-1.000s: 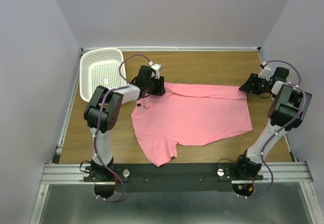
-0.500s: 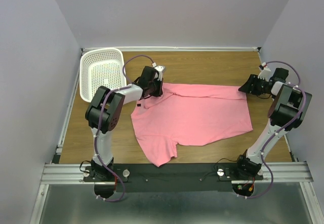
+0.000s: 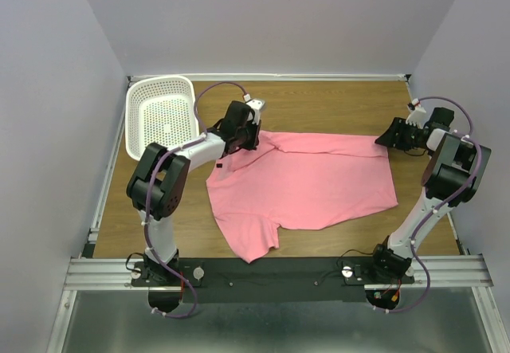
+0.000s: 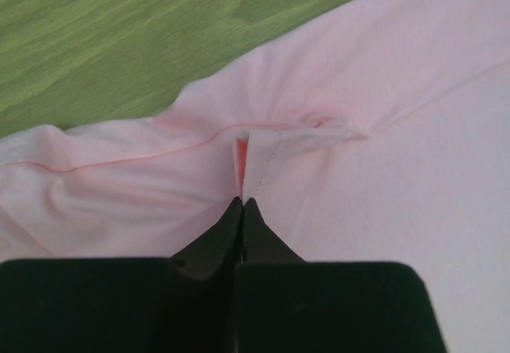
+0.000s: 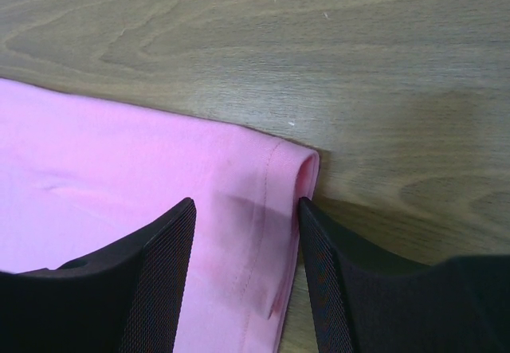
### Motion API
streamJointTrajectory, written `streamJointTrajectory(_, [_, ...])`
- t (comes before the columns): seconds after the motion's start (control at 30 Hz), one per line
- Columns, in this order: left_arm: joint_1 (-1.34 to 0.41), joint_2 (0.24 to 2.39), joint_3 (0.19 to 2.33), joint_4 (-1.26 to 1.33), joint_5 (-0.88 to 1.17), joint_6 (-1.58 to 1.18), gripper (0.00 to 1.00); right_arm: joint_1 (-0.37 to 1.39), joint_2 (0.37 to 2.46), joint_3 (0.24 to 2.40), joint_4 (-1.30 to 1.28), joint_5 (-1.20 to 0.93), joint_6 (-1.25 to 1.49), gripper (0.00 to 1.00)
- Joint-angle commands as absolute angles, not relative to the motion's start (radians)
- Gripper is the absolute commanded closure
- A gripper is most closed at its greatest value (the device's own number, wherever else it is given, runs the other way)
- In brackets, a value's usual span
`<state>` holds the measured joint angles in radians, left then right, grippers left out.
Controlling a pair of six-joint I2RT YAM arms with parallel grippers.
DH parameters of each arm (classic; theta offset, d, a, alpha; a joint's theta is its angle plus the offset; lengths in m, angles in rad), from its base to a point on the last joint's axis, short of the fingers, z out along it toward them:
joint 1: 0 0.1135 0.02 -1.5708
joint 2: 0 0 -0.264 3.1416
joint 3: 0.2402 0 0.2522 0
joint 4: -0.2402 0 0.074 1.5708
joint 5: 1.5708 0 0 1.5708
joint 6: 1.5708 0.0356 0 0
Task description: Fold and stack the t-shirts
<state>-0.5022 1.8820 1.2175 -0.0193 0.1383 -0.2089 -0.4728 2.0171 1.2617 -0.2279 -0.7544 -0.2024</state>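
Left gripper (image 4: 242,203): the jaws are pressed together, and a small upright ridge of pink cloth is pinched between their tips, low in the centre of the left wrist view.
Cloth at the left grip: a stitched seam is seen running along the pinched ridge, and soft creases are drawn out from it to both sides.
Right gripper (image 5: 245,209): the jaws are held apart, nothing is clamped, and a hemmed corner of the shirt is straddled between them at the bottom of the right wrist view; contact with the cloth cannot be told.
T-shirt (image 3: 311,182): it is spread nearly flat across the middle of the top view, with one sleeve pointing toward the lower centre; its upper left edge is caught by the left gripper and its upper right corner is met by the right gripper.
Basket (image 3: 159,80): a white perforated basket is set at the upper left of the top view, just left of the left gripper and apart from the shirt.
Table (image 3: 327,102): wood-grain board is seen under the shirt and basket.
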Motion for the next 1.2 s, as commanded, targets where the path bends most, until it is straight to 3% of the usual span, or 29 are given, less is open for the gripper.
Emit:
streamJointTrajectory(0.0, [-0.508, 1.871, 1.212, -0.052, 0.089, -0.192, 0.95, -0.471, 1.973, 1.247, -0.244, -0.779, -0.212, 0.38])
streamJointTrajectory(0.2, [-0.508, 1.893, 1.213, -0.057, 0.092, -0.19, 0.93, -0.471, 1.962, 1.243, -0.245, -0.778, -0.215, 0.38])
streamJointTrajectory(0.33, [-0.508, 1.891, 1.212, -0.06, 0.089, -0.189, 0.85, -0.471, 1.963, 1.243, -0.248, -0.782, -0.215, 0.38])
streamJointTrajectory(0.57, [-0.508, 1.896, 1.213, -0.064, 0.092, -0.187, 0.84, -0.471, 1.959, 1.244, -0.252, -0.787, -0.212, 0.38])
streamJointTrajectory(0.63, [-0.508, 1.898, 1.216, -0.064, 0.094, -0.187, 0.85, -0.469, 1.957, 1.246, -0.252, -0.787, -0.213, 0.38])
streamJointTrajectory(0.67, [-0.508, 1.898, 1.216, -0.066, 0.094, -0.187, 0.88, -0.471, 1.957, 1.246, -0.252, -0.787, -0.212, 0.38])
streamJointTrajectory(0.7, [-0.508, 1.898, 1.218, -0.064, 0.101, -0.187, 0.98, -0.471, 1.957, 1.246, -0.253, -0.788, -0.212, 0.38])
streamJointTrajectory(0.73, [-0.508, 1.898, 1.216, -0.066, 0.106, -0.186, 1.0, -0.471, 1.957, 1.247, -0.253, -0.788, -0.212, 0.38])
streamJointTrajectory(1.0, [-0.558, 1.83, 1.167, -0.074, 0.295, -0.183, 1.0, -0.472, 1.95, 1.244, -0.255, -0.787, -0.216, 0.37])
streamJointTrajectory(1.07, [-0.59, 1.829, 1.128, -0.075, 0.348, -0.178, 0.92, -0.472, 1.947, 1.246, -0.255, -0.787, -0.218, 0.37])
streamJointTrajectory(1.1, [-0.601, 1.827, 1.114, -0.08, 0.362, -0.178, 0.79, -0.472, 1.947, 1.247, -0.256, -0.787, -0.216, 0.37])
streamJointTrajectory(1.17, [-0.63, 1.815, 1.085, -0.092, 0.336, -0.172, 0.68, -0.471, 1.95, 1.249, -0.256, -0.788, -0.215, 0.37])
